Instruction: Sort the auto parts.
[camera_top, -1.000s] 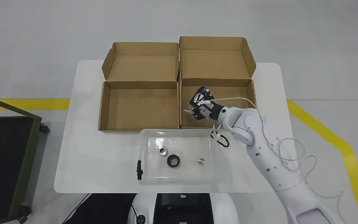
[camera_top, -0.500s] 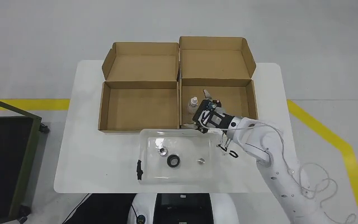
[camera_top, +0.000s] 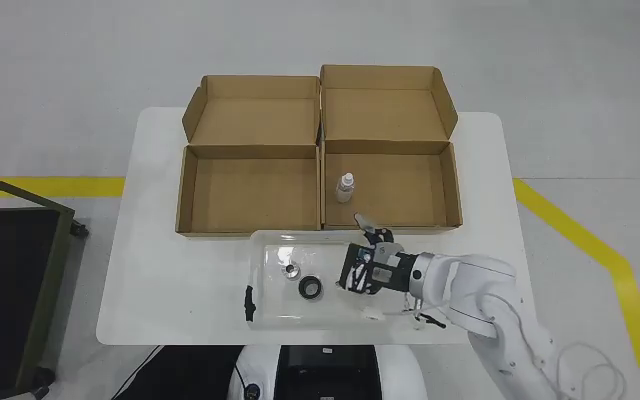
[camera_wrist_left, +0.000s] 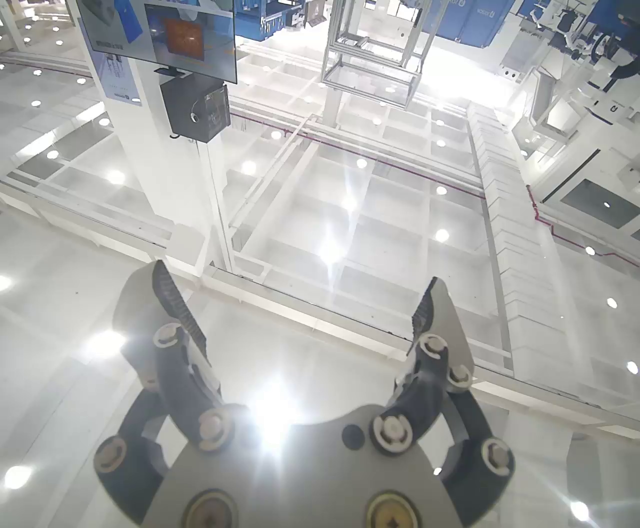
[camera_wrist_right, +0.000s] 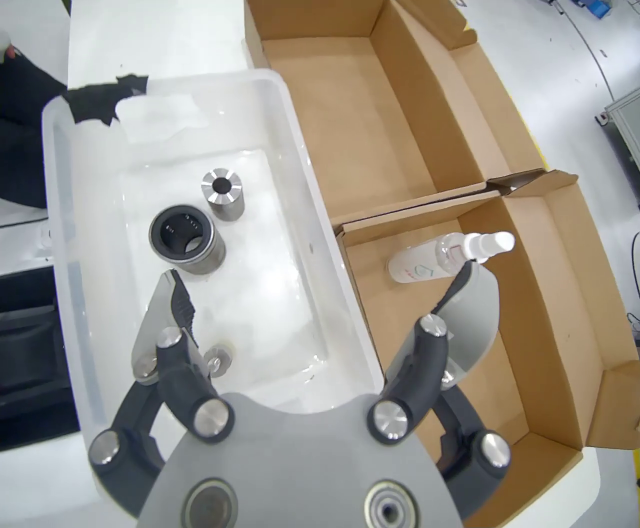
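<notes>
Top view looks down on a white table (camera_top: 150, 250). A clear bin (camera_top: 262, 300) sits at 6 o'clock on the table. Two brown boxes sit at 12 o'clock, touching side by side, with their lids open. The left box (camera_top: 245, 195) is at 11 o'clock and the right box (camera_top: 405, 195) is at 1 o'clock.

The right gripper (camera_top: 362, 258) hangs over the 3 o'clock end of the bin. Its fingers are wide apart and nothing is between them. In the right wrist view, the right gripper (camera_wrist_right: 320, 275) has one finger over the bin and one near the right box.

Three parts lie on the bin floor. A black ring (camera_top: 312, 288) (camera_wrist_right: 185, 242) sits near the middle. A small metal tube (camera_top: 292, 268) (camera_wrist_right: 223, 194) stands just beside it, at 10 o'clock from the ring. A little round metal piece (camera_wrist_right: 220, 357) lies just beside one gripper finger and is partly hidden by it.

A small spray bottle (camera_top: 345, 186) (camera_wrist_right: 440, 257) lies in the right box, at its 9 o'clock side.

A bit of black tape (camera_top: 248, 300) (camera_wrist_right: 100, 100) sticks on the bin rim at 9 o'clock.

The left gripper (camera_wrist_left: 297, 279) points up at the ceiling. Its fingers are spread apart and hold nothing.
</notes>
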